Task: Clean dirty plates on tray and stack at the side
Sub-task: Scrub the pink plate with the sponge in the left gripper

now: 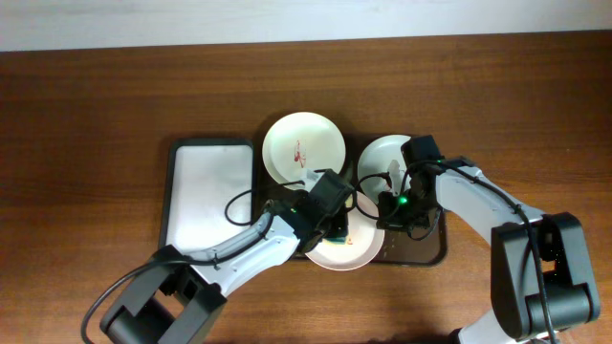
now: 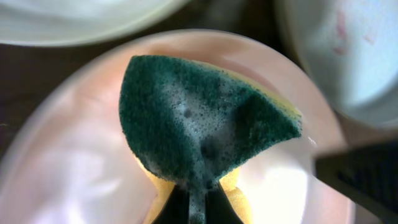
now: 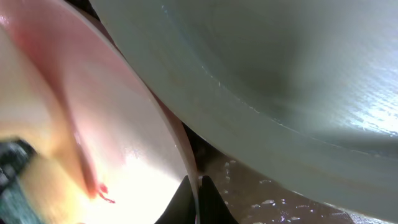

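I see the wooden table (image 1: 96,96) filling the overhead view, its grain running left to right. On it the dark tray (image 1: 427,250) lies under both pincers. Its long axis seems to run across the table, though the plates hide most of it. Its floor is wet and beaded just beyond the right pincer (image 3: 199,198). A white-bottomed tray (image 1: 210,191) sits to the left of the left pincer (image 2: 198,210), with bare wood outside it.

The front plate (image 1: 361,256) lies beneath the left pincer, and the right pincer is pinching its rim. A greenish plate (image 3: 280,74) crowds close beside that rim, leaving only a narrow gap. A third plate (image 1: 304,151), with red marks at its centre, lies beyond the left pincer.

The left pincer is pinching a soapy green-and-yellow sponge (image 2: 205,124). Its broad end points away from the fingers and it lies against the front plate.
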